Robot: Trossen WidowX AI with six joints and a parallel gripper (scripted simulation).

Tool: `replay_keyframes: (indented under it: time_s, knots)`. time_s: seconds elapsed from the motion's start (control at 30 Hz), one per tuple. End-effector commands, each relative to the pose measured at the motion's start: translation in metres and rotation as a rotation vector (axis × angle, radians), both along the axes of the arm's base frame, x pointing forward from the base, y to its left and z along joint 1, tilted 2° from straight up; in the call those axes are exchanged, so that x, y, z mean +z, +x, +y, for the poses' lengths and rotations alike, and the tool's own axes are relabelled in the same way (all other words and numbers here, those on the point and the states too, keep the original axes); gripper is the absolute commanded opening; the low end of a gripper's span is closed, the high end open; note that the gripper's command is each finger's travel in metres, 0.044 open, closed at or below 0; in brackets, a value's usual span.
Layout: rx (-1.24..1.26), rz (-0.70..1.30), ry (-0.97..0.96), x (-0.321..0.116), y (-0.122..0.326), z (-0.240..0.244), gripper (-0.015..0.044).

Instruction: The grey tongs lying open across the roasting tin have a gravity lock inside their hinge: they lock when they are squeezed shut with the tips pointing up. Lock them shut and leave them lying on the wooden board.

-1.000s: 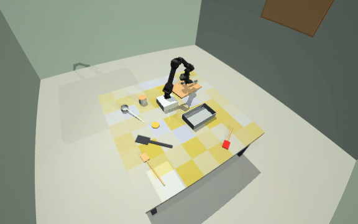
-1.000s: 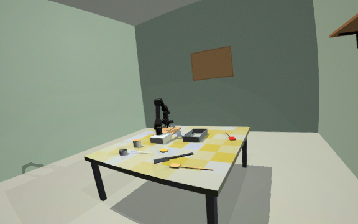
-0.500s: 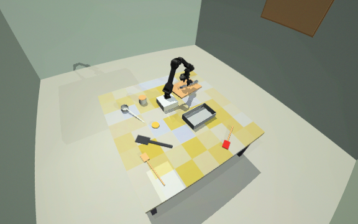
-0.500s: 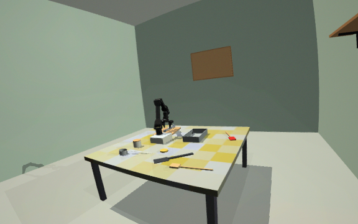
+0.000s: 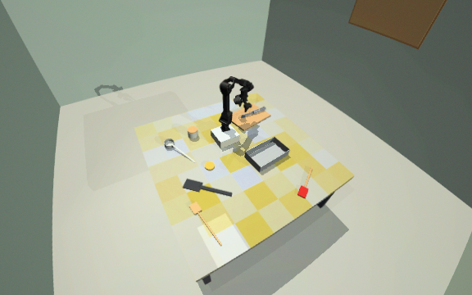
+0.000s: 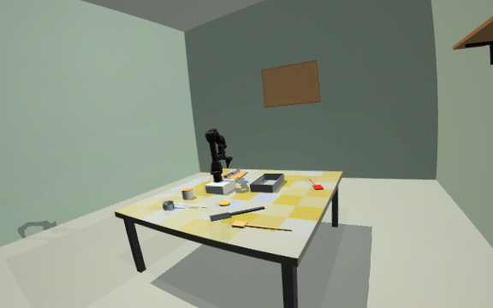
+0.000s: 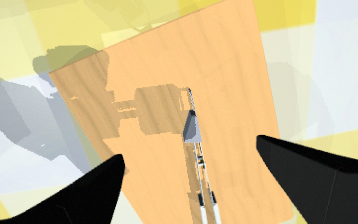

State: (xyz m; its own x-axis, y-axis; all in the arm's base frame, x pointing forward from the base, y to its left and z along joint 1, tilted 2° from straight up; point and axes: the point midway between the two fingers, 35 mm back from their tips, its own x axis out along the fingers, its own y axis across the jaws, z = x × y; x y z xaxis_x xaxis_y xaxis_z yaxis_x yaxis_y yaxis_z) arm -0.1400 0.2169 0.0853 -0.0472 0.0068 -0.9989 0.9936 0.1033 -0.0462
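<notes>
The grey tongs lie on the wooden board, with their two arms close together and nearly parallel. In the wrist view the hinge end points up the picture and the arms run out of its bottom edge, so the far ends are cut off. Whether the lock inside the hinge has caught cannot be seen. My gripper is wide open and empty above the tongs, one finger to each side of them. The roasting tin holds nothing.
A white-and-orange pot, a strainer, a yellow disc, a black spatula, a wooden spatula and a red-headed spatula lie on the checked table. The tin stands beside the robot's base, away from the board.
</notes>
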Motion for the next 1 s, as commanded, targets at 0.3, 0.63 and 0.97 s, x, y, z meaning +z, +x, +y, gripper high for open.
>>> replay_keyframes:
  time_s: [0.3,0.63,0.97]
  knots:
    - [-0.004,-0.014,-0.02,0.012,0.027,-0.057,0.044]
    - [0.002,-0.009,-0.014,0.063,0.028,-0.055,0.044]
    - [0.002,-0.009,-0.014,0.063,0.028,-0.055,0.044]
